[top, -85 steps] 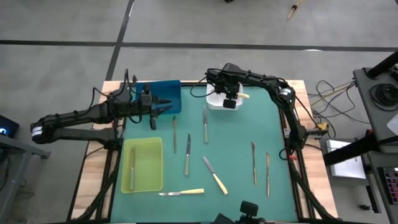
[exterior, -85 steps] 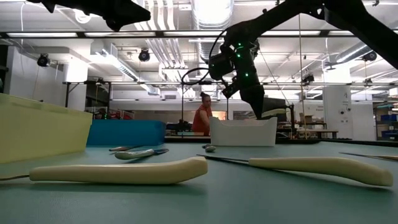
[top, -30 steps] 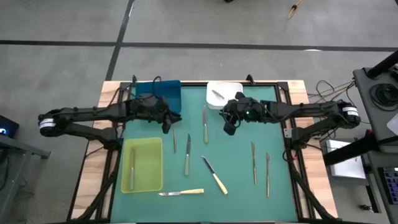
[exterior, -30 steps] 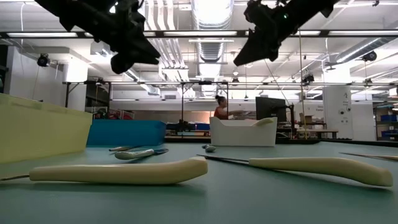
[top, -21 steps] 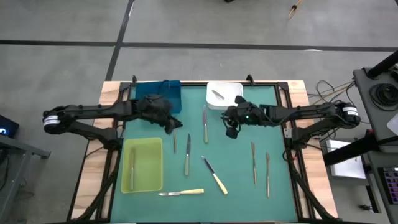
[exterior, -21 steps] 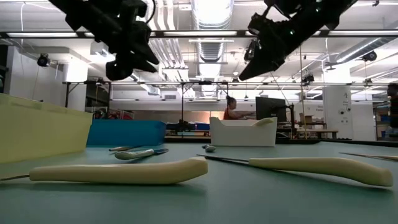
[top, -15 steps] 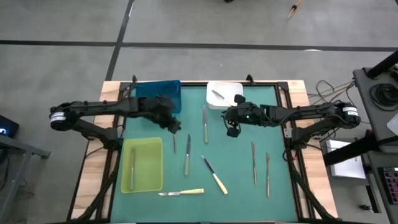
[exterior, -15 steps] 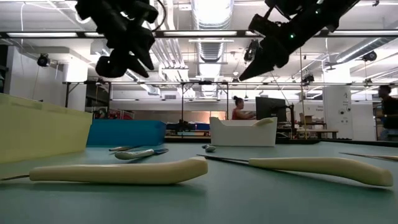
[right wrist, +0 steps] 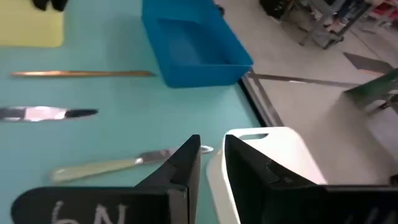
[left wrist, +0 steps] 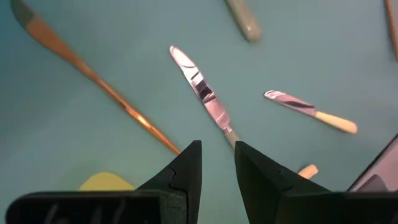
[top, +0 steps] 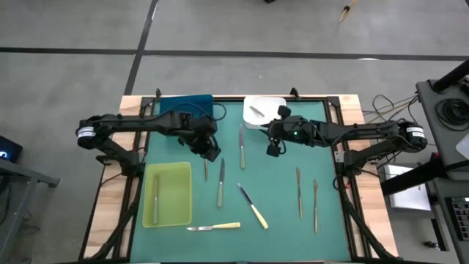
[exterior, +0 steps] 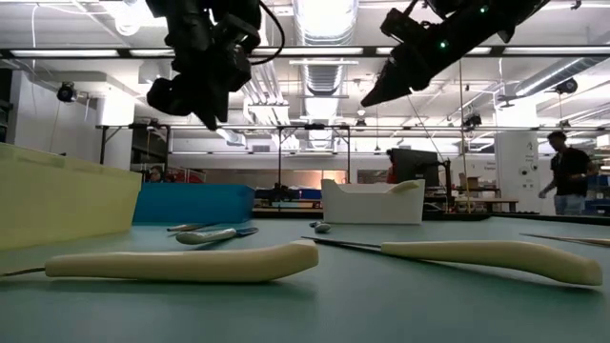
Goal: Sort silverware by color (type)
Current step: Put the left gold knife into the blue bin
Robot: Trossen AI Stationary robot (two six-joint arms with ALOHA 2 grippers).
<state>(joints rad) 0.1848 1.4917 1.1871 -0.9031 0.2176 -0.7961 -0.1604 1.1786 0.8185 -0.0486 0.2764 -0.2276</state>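
Note:
Several slim utensils lie flat on the green mat (top: pixel 278 183). All-grey ones lie at the middle (top: pixel 206 163) (top: pixel 221 183) (top: pixel 241 147) and copper-coloured ones at the right (top: pixel 299 192) (top: pixel 316 205). Yellow-handled knives lie near the front (top: pixel 253 207) (top: pixel 214 227). One utensil (top: pixel 155 196) lies in the yellow-green tray (top: pixel 179 176), and one knife (top: pixel 256 111) lies in the white tray (top: pixel 272 106). My left gripper (top: pixel 212 154) hangs above the middle utensils, narrowly open and empty (left wrist: pixel 217 155). My right gripper (top: pixel 272 150) hangs just near of the white tray, narrowly open and empty (right wrist: pixel 211 155).
The blue tray (top: pixel 187 108) stands at the far left, the white tray beside it, and the yellow-green tray at the near left. Wooden table edges border the mat. People move in the room beyond the table (exterior: pixel 562 176).
My left gripper has gone toward the table's right and near edges, from beside the blue tray to above the middle utensils, coming lower. The knife held at the white tray before now lies in it.

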